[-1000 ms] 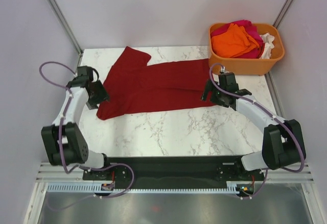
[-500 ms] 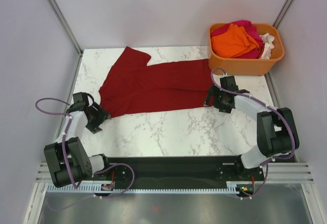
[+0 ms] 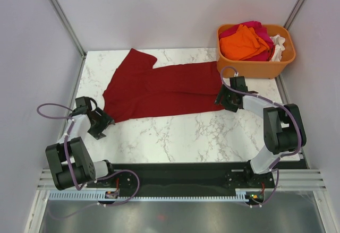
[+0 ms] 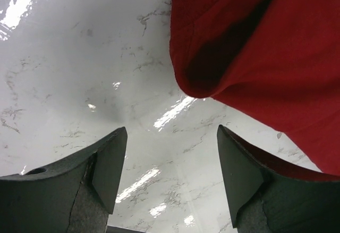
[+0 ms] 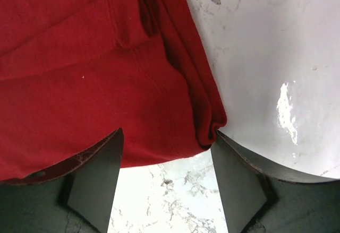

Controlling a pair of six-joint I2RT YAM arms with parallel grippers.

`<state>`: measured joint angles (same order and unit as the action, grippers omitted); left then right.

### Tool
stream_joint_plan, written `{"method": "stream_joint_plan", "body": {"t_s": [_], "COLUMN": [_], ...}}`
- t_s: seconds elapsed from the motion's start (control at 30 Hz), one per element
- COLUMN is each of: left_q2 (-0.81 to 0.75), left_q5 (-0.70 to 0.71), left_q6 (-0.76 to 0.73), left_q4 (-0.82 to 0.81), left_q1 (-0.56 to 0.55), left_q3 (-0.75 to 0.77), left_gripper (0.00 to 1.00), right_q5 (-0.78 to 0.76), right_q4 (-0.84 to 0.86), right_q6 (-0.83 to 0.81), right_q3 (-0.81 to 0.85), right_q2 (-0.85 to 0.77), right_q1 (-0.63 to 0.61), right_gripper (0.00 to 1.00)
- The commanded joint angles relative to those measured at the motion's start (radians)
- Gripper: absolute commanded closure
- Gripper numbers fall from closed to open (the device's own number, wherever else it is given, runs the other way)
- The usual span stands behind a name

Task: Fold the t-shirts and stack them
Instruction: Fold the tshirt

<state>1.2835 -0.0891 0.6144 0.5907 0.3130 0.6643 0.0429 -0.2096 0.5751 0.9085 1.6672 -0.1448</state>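
Observation:
A dark red t-shirt (image 3: 159, 87) lies spread across the far half of the marble table, one sleeve pointing to the far left. My left gripper (image 3: 99, 122) is open and empty, low over bare marble just off the shirt's near left corner. In the left wrist view, the left gripper (image 4: 170, 137) has the red cloth (image 4: 265, 47) ahead and to the right. My right gripper (image 3: 223, 98) is open at the shirt's near right corner. In the right wrist view, the right gripper (image 5: 167, 137) has the folded red hem (image 5: 79, 58) lying between its jaws, not clamped.
An orange plastic tub (image 3: 255, 66) stands at the far right corner. It holds an orange shirt (image 3: 243, 42), a magenta one (image 3: 260, 28) and a white one (image 3: 278, 46). Grey walls close in both sides. The arm bases sit on the near rail.
My left arm has pulled back from the shirt's left corner toward the near left edge of the table. My right gripper has shifted slightly at the right corner. The shirt lies still.

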Motion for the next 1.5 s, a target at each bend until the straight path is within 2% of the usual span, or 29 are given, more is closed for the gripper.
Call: {"method": "stream_joint_plan", "body": {"t_s": [0.0, 0.03, 0.07, 0.23, 0.43, 0.53, 0.63, 0.67, 0.7, 0.73, 0.77, 0.8, 0.83, 1.03, 1.2, 1.47], "left_q2": [0.013, 0.025, 0.045, 0.071, 0.134, 0.166, 0.183, 0.189, 0.194, 0.204, 0.204, 0.203, 0.186, 0.070, -0.028, -0.134], "left_q5": [-0.008, -0.027, 0.074, 0.063, 0.077, 0.077, 0.060, 0.055, 0.055, 0.055, 0.049, 0.046, 0.043, 0.071, 0.035, 0.003], "left_q6": [0.031, 0.086, 0.087, 0.093, 0.094, 0.093, 0.081, 0.076, 0.074, 0.074, 0.074, 0.070, 0.068, 0.056, 0.007, -0.033], "left_q4": [-0.029, -0.073, -0.254, -0.340, -0.361, -0.362, -0.370, -0.371, -0.371, -0.371, -0.370, -0.368, -0.364, -0.221, -0.115, -0.012], "left_q1": [0.006, 0.006, 0.006, 0.008, 0.008, 0.008, 0.006, 0.005, 0.005, 0.006, 0.006, 0.006, 0.006, 0.014, 0.073, 0.149], "left_q3": [0.014, 0.018, 0.024, 0.021, 0.038, 0.034, 0.026, 0.029, 0.032, 0.035, 0.041, 0.046, 0.047, 0.100, 0.141, 0.101], "left_gripper": [0.24, 0.26, 0.40, 0.40, 0.37, 0.41, 0.61, 0.75, 0.86, 0.95, 0.98, 0.98, 0.98, 0.98, 0.98, 0.98], "right_q5": [-0.012, -0.009, -0.005, 0.003, 0.011, 0.012, 0.018, 0.021, 0.023, 0.025, 0.026, 0.029, 0.031, 0.025, 0.018, -0.029], "right_q4": [0.012, 0.016, 0.024, 0.035, 0.039, 0.042, 0.047, 0.052, 0.055, 0.056, 0.058, 0.059, 0.056, 0.006, -0.053, -0.142], "right_q6": [0.000, 0.000, 0.000, -0.003, -0.007, -0.008, -0.006, -0.004, -0.006, -0.004, -0.006, -0.004, -0.006, -0.003, -0.014, 0.029], "right_q3": [-0.010, -0.014, -0.022, -0.028, -0.025, -0.023, -0.033, -0.037, -0.042, -0.048, -0.051, -0.053, -0.054, -0.083, -0.132, -0.272], "right_q2": [0.035, 0.037, 0.039, 0.048, 0.058, 0.065, 0.066, 0.068, 0.066, 0.066, 0.065, 0.063, 0.062, -0.009, -0.107, -0.322], "right_q1": [0.007, 0.010, 0.010, 0.008, 0.008, 0.008, 0.008, 0.010, 0.010, 0.008, 0.010, 0.008, 0.011, 0.011, 0.011, 0.024], "right_gripper": [0.26, 0.29, 0.30, 0.30, 0.30, 0.31, 0.36, 0.40, 0.59, 0.67, 0.77, 0.93, 1.00, 1.00, 1.00, 1.00]}}
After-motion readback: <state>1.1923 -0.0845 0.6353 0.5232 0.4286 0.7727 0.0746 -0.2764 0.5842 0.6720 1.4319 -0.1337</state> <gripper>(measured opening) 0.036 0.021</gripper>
